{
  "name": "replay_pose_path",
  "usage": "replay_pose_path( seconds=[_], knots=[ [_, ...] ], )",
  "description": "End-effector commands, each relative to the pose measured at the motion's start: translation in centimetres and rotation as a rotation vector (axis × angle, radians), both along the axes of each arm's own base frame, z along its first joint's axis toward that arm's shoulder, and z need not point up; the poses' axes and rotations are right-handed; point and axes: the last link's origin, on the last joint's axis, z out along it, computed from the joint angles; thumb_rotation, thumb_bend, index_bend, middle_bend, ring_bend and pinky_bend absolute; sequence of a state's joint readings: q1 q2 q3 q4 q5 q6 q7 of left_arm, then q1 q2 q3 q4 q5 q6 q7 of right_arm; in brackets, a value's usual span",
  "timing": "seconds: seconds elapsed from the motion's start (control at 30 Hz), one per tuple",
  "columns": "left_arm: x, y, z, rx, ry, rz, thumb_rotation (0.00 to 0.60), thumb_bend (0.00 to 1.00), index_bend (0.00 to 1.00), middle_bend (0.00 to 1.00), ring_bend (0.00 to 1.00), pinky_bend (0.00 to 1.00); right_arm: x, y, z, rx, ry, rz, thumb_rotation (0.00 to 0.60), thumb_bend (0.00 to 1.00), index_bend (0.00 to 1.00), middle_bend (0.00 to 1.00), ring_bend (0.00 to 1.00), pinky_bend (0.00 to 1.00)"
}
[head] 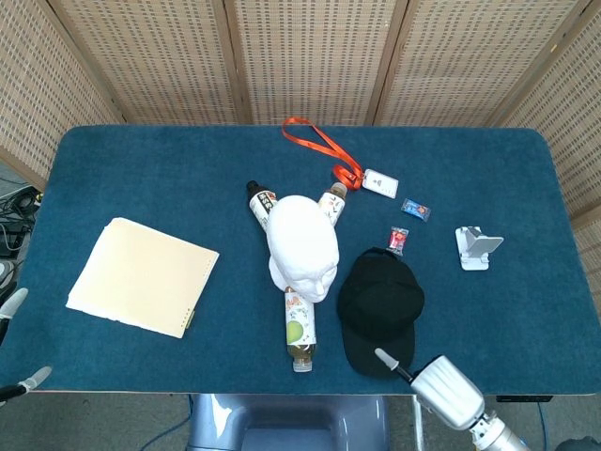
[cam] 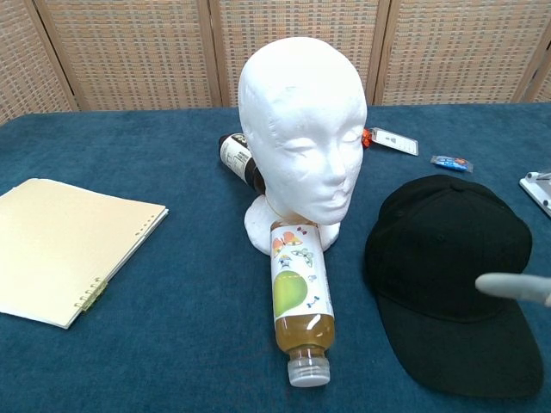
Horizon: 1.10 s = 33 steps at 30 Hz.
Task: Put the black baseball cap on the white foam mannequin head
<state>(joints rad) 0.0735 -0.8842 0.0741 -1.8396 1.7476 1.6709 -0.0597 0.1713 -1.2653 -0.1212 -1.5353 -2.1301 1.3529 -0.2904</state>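
While the black baseball cap lies untouched beside the white foam mannequin head, the right hand, its grasp unreadable, would best take the stiff brim, not the soft crown.

The right arm comes into the head view from the bottom edge, on the near right side of the black baseball cap. Its silver wrist section is thick and round, and it points toward the cap. One light fingertip reaches over the brim of the cap. In the chest view the same finger shows as a pale rod above the cap's right side (the rest of the right hand is outside that picture). Far to the left of the cap, at the left edge of the head view, two pale fingertips of the left hand show, spread apart, holding nothing visible.
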Motion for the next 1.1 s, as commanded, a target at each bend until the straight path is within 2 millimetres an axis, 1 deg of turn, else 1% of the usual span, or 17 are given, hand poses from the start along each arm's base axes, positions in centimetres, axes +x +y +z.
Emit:
replay_pose_path(
  seconds=[0.03,0.2,0.27,0.37,0.47,0.53,0.9,1.1],
  knots=[
    [0.0,0.1,0.0,0.002,0.0,0.006,0.6,0.0,0.0,0.0,0.0,0.0,0.6,-0.1,-2.2,0.045,0.036,0.07,0.6,0.0,0.01,1.0,1.0,1.0],
    [-0.1,0.3,-0.1,-0.004,-0.001,0.015,0.6,0.0,0.0,0.0,0.0,0.0,0.4,-0.9,-4.2,0.078,0.096,0.064,0.6,0.0,0.04,1.0,1.0,1.0],
    [-0.2,0.4,-0.1,-0.005,0.0,0.018,0.6,0.0,0.0,0.0,0.0,0.0,0.3,-1.3,-4.8,0.07,0.11,0.072,0.6,0.05,0.06,1.0,1.0,1.0],
    [-0.2,0.6,-0.2,-0.01,0.004,0.023,0.6,0.0,0.0,0.0,0.0,0.0,0.3,-1.6,-5.5,0.064,0.12,0.089,0.6,0.17,0.07,1.0,1.0,1.0],
    [-0.1,0.7,-0.5,-0.018,0.009,0.026,0.6,0.0,0.0,0.0,0.0,0.0,0.4,-2.1,-6.0,0.055,0.134,0.109,0.6,0.25,0.08,1.0,1.0,1.0],
    [-0.1,0.7,-0.6,-0.02,0.013,0.028,0.6,0.0,0.0,0.0,0.0,0.0,0.5,-2.5,-6.3,0.047,0.139,0.121,0.6,0.27,0.08,1.0,1.0,1.0],
    [-0.2,1.1,-0.7,-0.025,0.015,0.041,0.6,0.0,0.0,0.0,0.0,0.0,1.0,-4.4,-7.5,-0.002,0.176,0.147,0.6,0.28,0.09,1.0,1.0,1.0],
    [-0.3,1.2,-0.6,-0.013,0.015,0.047,0.6,0.0,0.0,0.0,0.0,0.0,0.9,-3.9,-8.2,-0.002,0.184,0.139,0.6,0.28,0.09,1.0,1.0,1.0]
  ],
)
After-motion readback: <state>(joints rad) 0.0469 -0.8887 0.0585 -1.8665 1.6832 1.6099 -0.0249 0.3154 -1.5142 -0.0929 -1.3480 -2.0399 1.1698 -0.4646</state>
